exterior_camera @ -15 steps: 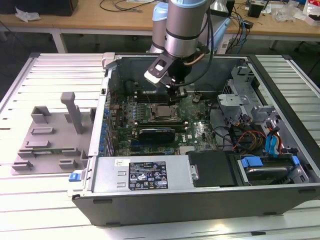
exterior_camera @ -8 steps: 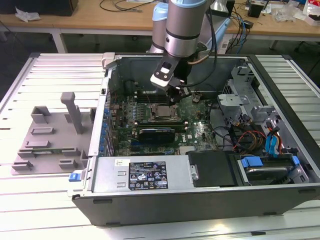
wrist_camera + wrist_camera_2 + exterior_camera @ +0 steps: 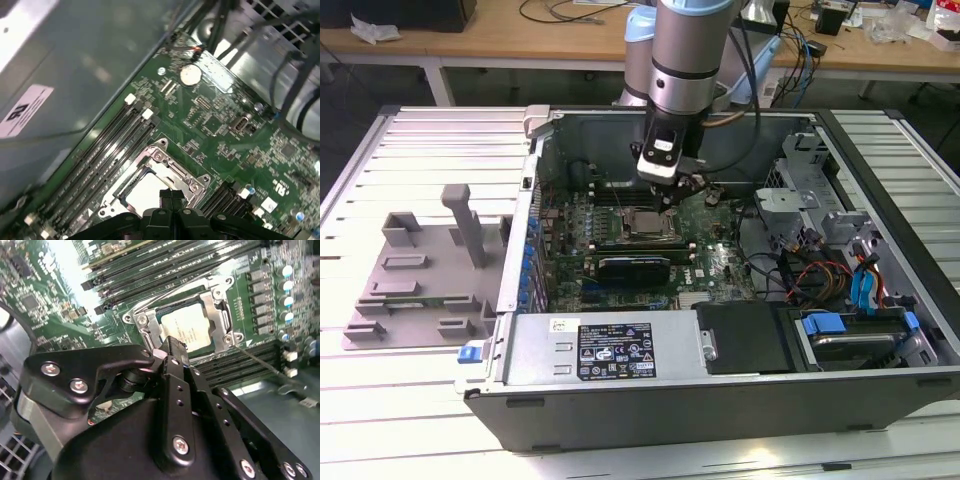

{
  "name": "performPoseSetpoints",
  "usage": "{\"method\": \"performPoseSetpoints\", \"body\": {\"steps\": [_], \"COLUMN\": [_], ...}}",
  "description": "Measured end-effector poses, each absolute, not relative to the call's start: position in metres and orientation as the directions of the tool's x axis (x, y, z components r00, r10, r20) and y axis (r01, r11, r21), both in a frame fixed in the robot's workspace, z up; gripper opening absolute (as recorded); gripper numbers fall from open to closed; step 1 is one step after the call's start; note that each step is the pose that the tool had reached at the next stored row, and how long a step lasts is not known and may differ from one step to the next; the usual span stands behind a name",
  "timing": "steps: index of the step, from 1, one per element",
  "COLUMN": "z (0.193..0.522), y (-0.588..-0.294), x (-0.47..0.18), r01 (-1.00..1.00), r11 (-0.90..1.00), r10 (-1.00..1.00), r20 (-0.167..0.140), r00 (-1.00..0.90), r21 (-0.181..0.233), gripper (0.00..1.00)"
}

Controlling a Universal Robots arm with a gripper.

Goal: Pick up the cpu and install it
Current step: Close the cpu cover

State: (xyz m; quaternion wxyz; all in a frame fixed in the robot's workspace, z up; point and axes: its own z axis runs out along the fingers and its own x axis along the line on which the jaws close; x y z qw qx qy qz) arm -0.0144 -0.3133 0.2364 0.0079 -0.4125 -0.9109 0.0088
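Note:
The cpu (image 3: 645, 222) is a small square chip with a silvery-white top. It lies flat in the motherboard socket inside the open computer case (image 3: 535, 200), with a metal socket frame (image 3: 220, 315) around its edges. Both wrist views show the cpu (image 3: 191, 330) (image 3: 146, 193) just beyond the black fingertips. My gripper (image 3: 672, 198) hangs straight above the socket, a short way over the chip. Its fingers (image 3: 169, 346) (image 3: 172, 196) are pressed together with nothing between them.
A grey plastic tray (image 3: 420, 270) with raised blocks lies on the slatted table at the exterior view's left. The power supply (image 3: 610, 350) fills the case's near side. Drive bays and loose cables (image 3: 820, 270) crowd the exterior view's right. Memory slots (image 3: 107, 145) run beside the socket.

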Motion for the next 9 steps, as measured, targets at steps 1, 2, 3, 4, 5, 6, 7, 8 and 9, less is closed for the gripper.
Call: {"method": "performPoseSetpoints", "body": {"steps": [1, 2, 3, 4, 5, 6, 7, 8, 9], "z": [0.2364, 0.2363, 0.2363, 0.2363, 0.2362, 0.2362, 0.2362, 0.2361, 0.2361], "y": [-0.3133, -0.3133, -0.3133, -0.3133, -0.3133, -0.3133, -0.3133, -0.3133, -0.3133], "x": [-0.0143, -0.0143, -0.0143, -0.0143, -0.0143, -0.0143, -0.0143, -0.0143, -0.0143], "r01": [0.738, 0.724, 0.712, 0.693, 0.668, 0.642, 0.627, 0.595, 0.559], "r11": [0.674, 0.689, 0.702, 0.720, 0.744, 0.766, 0.779, 0.803, 0.829], "r10": [0.738, 0.725, 0.712, 0.694, 0.669, 0.642, 0.627, 0.596, 0.559], "r20": [0.007, 0.007, 0.007, 0.007, 0.007, 0.007, 0.007, 0.007, 0.007], "r00": [-0.674, -0.689, -0.702, -0.720, -0.744, -0.767, -0.779, -0.803, -0.829], "r21": [-0.023, -0.023, -0.023, -0.023, -0.023, -0.023, -0.023, -0.023, -0.023], "gripper": [0.11, 0.11, 0.11, 0.11, 0.11, 0.11, 0.11, 0.11, 0.11]}}
